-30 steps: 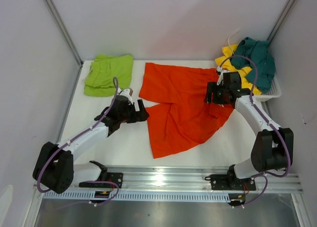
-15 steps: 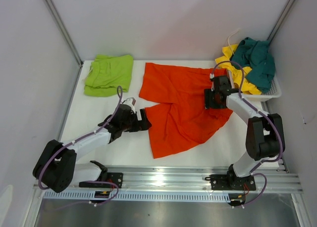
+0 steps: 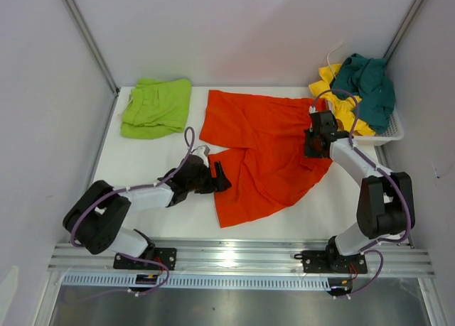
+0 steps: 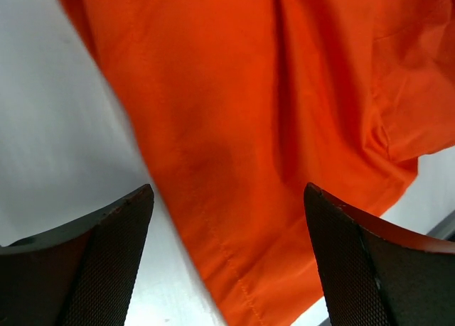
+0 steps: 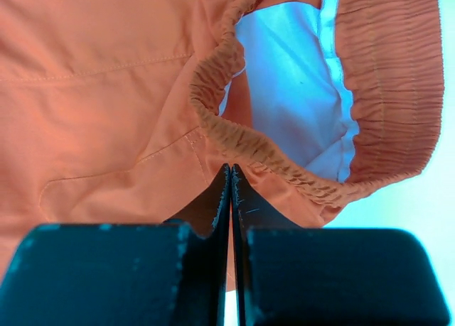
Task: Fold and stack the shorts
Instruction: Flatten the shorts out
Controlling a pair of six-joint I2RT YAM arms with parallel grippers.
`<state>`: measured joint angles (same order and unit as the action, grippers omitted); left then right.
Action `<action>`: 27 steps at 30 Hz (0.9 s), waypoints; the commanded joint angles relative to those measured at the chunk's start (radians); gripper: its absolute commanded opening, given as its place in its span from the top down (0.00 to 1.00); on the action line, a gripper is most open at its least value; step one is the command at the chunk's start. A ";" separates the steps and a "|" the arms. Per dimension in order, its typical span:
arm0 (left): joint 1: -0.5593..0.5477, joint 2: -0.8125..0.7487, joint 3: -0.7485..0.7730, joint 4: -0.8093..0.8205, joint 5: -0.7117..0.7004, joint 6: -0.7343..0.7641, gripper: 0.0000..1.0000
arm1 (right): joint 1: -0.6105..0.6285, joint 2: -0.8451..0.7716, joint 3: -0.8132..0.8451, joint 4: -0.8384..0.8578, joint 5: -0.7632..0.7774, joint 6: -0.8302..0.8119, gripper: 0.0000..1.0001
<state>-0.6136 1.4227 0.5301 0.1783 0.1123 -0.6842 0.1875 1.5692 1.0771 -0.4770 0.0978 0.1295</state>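
On the white table [image 3: 142,163] the orange shorts [image 3: 263,148] lie spread out. At their right stands a basket [image 3: 391,136] of yellow [image 3: 328,74] and teal [image 3: 370,81] pairs, and the lime green pair [image 3: 156,107] lies at their left. The left gripper [image 4: 227,198] hovers spread over their left leg edge. The right gripper [image 5: 229,171] is pressed together at their elastic waistband.

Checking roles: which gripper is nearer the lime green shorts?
Left. Left gripper sits toward the arms from the lime green shorts; right gripper is at the orange shorts' waistband, by the basket.
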 commanded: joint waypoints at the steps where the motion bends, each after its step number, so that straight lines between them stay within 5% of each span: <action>1: -0.029 0.022 -0.036 0.052 0.013 -0.057 0.12 | -0.017 -0.060 -0.012 0.006 -0.004 0.027 1.00; 8: -0.051 0.035 -0.110 0.118 0.021 -0.097 0.15 | -0.052 -0.133 -0.052 -0.002 -0.043 0.044 0.98; 16: -0.054 0.021 -0.122 0.118 -0.010 -0.097 0.20 | -0.048 -0.141 -0.066 0.038 -0.116 0.016 0.48; 27: -0.054 0.058 -0.081 0.130 -0.008 -0.083 0.72 | -0.040 -0.086 -0.003 0.133 -0.098 -0.054 0.37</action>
<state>-0.6582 1.4624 0.4377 0.3424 0.1089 -0.7780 0.1421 1.4693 1.0180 -0.4129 0.0025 0.1226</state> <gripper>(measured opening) 0.302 0.621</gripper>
